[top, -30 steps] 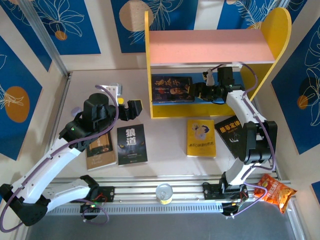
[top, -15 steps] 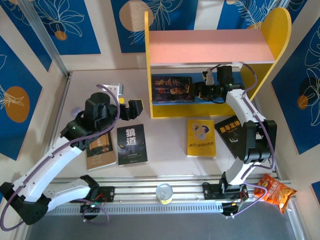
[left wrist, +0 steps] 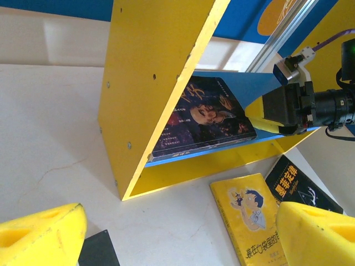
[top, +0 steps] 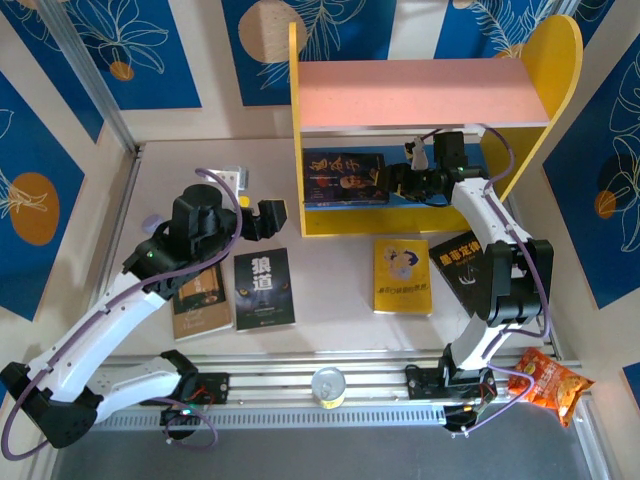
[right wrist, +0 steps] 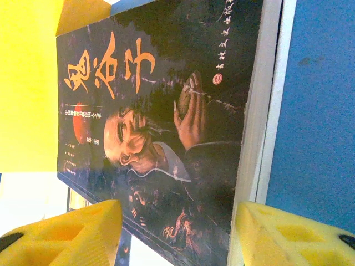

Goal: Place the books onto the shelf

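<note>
The shelf [top: 312, 225] stands at the back, with yellow sides, a pink top board and a blue lower part. A portrait-cover book [top: 343, 178] [right wrist: 161, 127] [left wrist: 202, 119] rests on its lower board. My right gripper [top: 388, 181] [right wrist: 177, 235] reaches into the shelf at that book's right end. It is open, and the book's corner shows between the yellow fingers [right wrist: 77, 235]. On the table lie a tan book [top: 200, 302], a black book [top: 264, 289], a yellow cartoon book [top: 403, 276] [left wrist: 252, 216] and another black book [top: 462, 262]. My left gripper [top: 266, 218] [left wrist: 177, 238] hovers open left of the shelf, holding nothing.
An orange snack bag [top: 546, 383] lies at the near right corner, beyond the rail. A small round can [top: 328, 385] sits on the front rail. A white camera mount sits on my left gripper. Walls close in on both sides.
My left arm has crept slightly to the right. The right arm and the books stay where they were.
</note>
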